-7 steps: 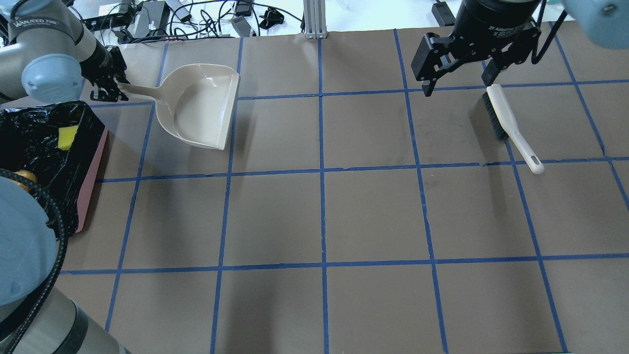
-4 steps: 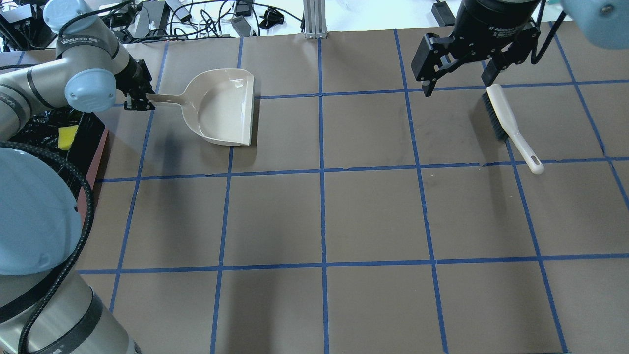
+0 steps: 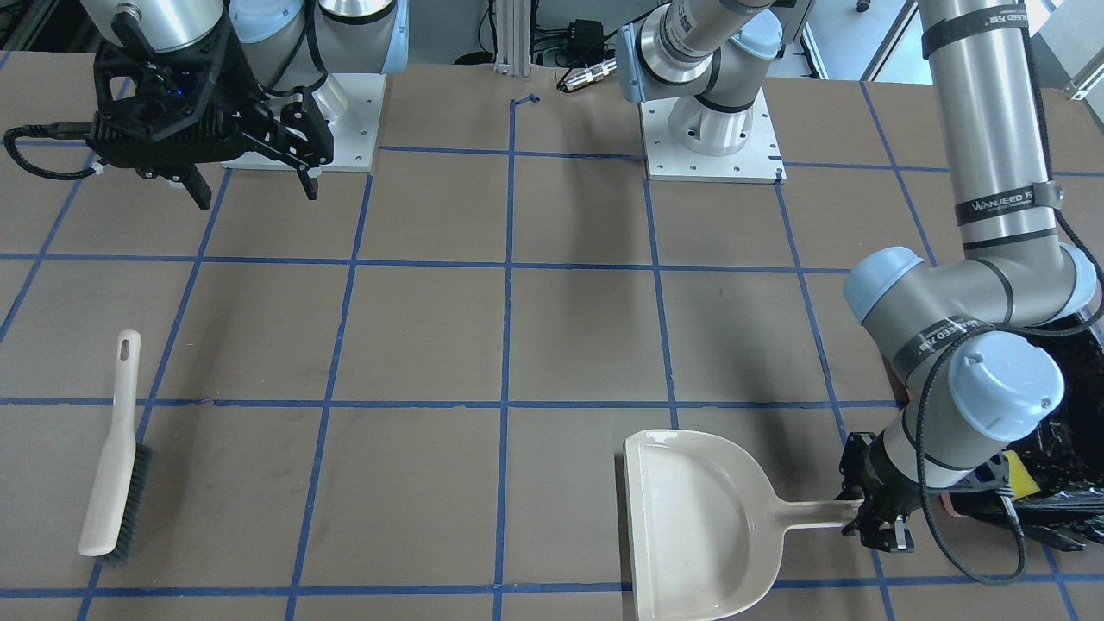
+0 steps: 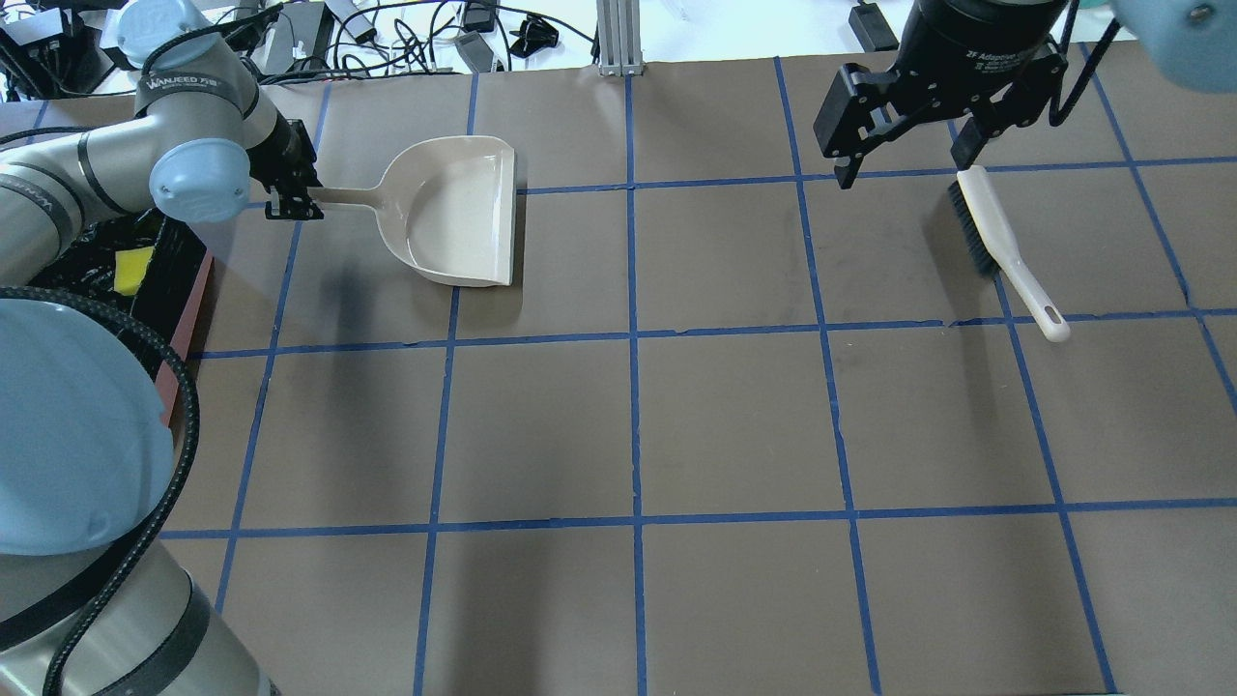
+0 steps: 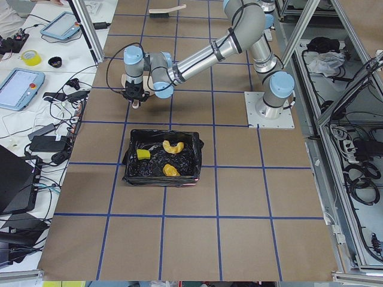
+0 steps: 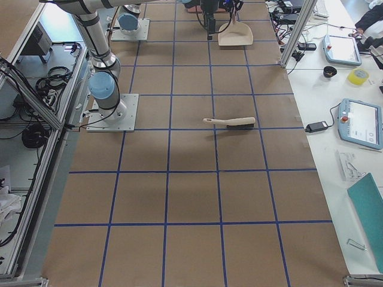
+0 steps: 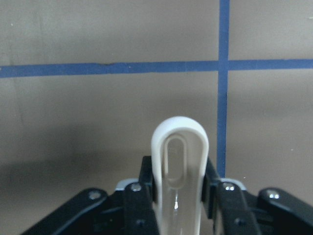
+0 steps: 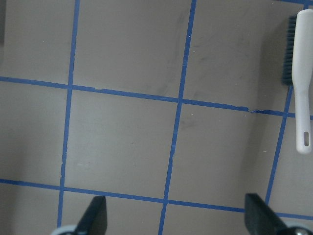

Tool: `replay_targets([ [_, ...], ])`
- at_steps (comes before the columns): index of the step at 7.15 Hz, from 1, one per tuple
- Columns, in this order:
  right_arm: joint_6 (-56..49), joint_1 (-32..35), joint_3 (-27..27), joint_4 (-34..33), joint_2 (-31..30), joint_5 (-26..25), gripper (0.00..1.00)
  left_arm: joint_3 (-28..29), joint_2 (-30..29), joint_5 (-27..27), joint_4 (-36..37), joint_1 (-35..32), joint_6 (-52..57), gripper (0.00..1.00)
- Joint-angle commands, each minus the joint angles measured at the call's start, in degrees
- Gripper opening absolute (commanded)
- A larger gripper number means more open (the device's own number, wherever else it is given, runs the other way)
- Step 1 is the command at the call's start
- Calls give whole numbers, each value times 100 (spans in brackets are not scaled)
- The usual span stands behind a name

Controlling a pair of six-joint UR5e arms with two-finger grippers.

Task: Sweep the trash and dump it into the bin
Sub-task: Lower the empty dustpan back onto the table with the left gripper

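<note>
The trash lies inside the bin (image 5: pixel 160 178), which stands on the brown desk (image 4: pixel 734 425) at the robot's left end. Three bits show on the bin's crinkly black bag (image 5: pixel 187 156), each apart from the others. A yellow wedge (image 5: pixel 143 154) lies by the wall farthest from the robot. A curved slice (image 5: pixel 173 146) lies near the wall that faces the middle of the desk. A golden-brown lump (image 5: pixel 170 170) lies by the outer wall. In the overhead view only the wedge shows, because the left arm (image 4: pixel 87 184) covers much of the bin.

Just past the bin's far corner, toward the middle of the desk, is the beige dustpan (image 4: pixel 454 213). Its open mouth is turned away from the bin and its handle points back toward it. The left pincer (image 4: pixel 302 200) is clenched on the end of that handle. The wrist view shows a black finger (image 7: pixel 145 183) pressed against each side of it. Whether the pan's underside touches the desk cannot be told.

Well apart from the bin, across the desk on the robot's right, the brush (image 4: pixel 1005 246) lies on the desk with its dark bristles turned toward the bin's side. The right pincer (image 4: pixel 904 164) hangs above the desk in that same far part, clear of the brush. It is released, with its jaws spread wide.
</note>
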Motion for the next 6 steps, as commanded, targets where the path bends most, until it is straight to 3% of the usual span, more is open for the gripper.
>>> replay_targets([
  [1,-2,-3,0,-4,4,2,100,-39,87,12,-57,7,195,0],
  [6,-2,-11,0,-22,21,72,100,-118,-35,214,-40,7,310,0],
])
